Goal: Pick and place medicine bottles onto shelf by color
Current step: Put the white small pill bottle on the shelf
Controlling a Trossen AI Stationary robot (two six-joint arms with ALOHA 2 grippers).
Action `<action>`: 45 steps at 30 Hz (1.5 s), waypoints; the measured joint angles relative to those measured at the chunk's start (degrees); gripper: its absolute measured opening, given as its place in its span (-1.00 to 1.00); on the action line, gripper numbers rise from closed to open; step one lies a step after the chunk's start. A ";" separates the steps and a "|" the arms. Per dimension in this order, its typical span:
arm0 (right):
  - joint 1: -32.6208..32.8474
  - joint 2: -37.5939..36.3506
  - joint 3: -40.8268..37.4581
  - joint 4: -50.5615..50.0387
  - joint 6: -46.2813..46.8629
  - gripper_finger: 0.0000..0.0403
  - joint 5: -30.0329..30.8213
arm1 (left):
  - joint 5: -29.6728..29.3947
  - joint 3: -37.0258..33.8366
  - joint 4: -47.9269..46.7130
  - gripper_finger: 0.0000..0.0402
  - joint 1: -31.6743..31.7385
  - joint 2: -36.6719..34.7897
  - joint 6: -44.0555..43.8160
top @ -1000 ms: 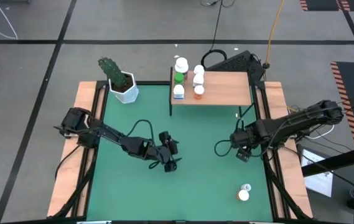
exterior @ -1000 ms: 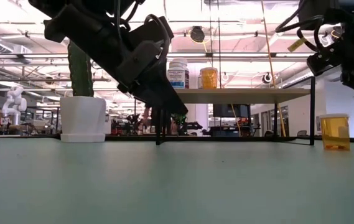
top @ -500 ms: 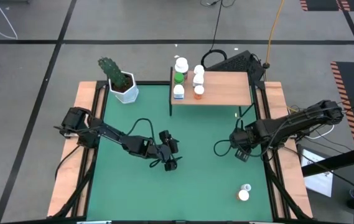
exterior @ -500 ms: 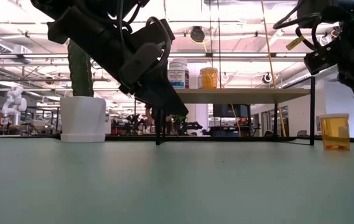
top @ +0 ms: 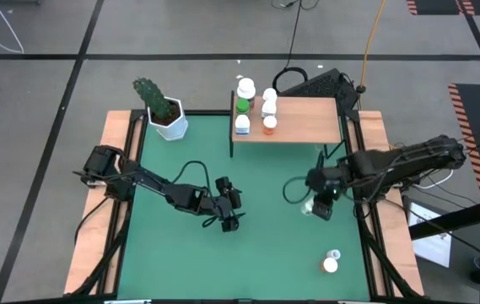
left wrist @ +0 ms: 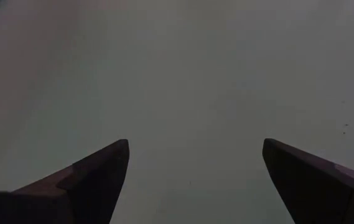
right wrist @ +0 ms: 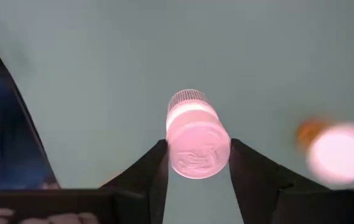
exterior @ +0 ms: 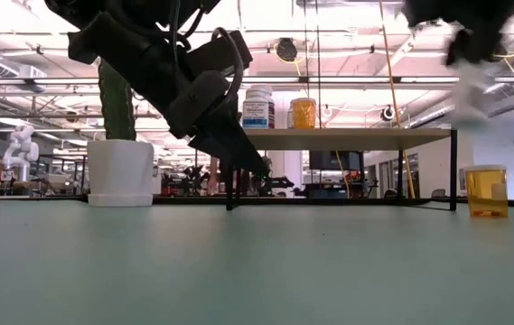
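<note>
The right hand (right wrist: 193, 163) is pinching a white-capped bottle (right wrist: 193, 140) between its two fingers (right wrist: 147, 177), which are pressing against the cap from either side. In the high view this right hand (top: 321, 205) is sitting over the right part of the green counter (top: 265, 262), in front of the shelf (top: 303, 121) and clear of it. In the low view the same arm is showing only as a blur at the upper right.

The left hand (left wrist: 195, 180) is standing spread wide, nothing between its fingers, over bare mat near the middle of the counter (top: 230, 221).

Six bottles (top: 255, 105) are standing clustered at the left end of the shelf. One orange bottle (top: 331, 263) is standing on the counter near its front right corner, well apart from both hands; another is appearing upright in the low view (exterior: 486, 190).

A potted cactus (top: 165, 111) is occupying the back left corner.
</note>
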 joint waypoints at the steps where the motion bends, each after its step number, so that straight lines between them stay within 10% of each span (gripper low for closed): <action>1: -1.39 0.46 2.72 -0.66 -1.80 -0.34 1.42 | 0.06 0.00 0.13 0.85 0.14 0.00 0.64; 17: -38.34 28.11 48.06 -16.40 -38.46 -0.34 13.21 | 9.73 0.00 4.47 0.85 9.73 0.00 4.60; 27: -52.82 39.20 53.35 -16.93 -48.51 -0.31 7.05 | 4.61 0.00 4.55 0.85 11.30 0.00 5.84; 45: -54.37 41.09 53.35 -14.37 -52.02 -0.26 7.10 | 4.42 0.00 7.55 0.85 12.29 0.00 7.28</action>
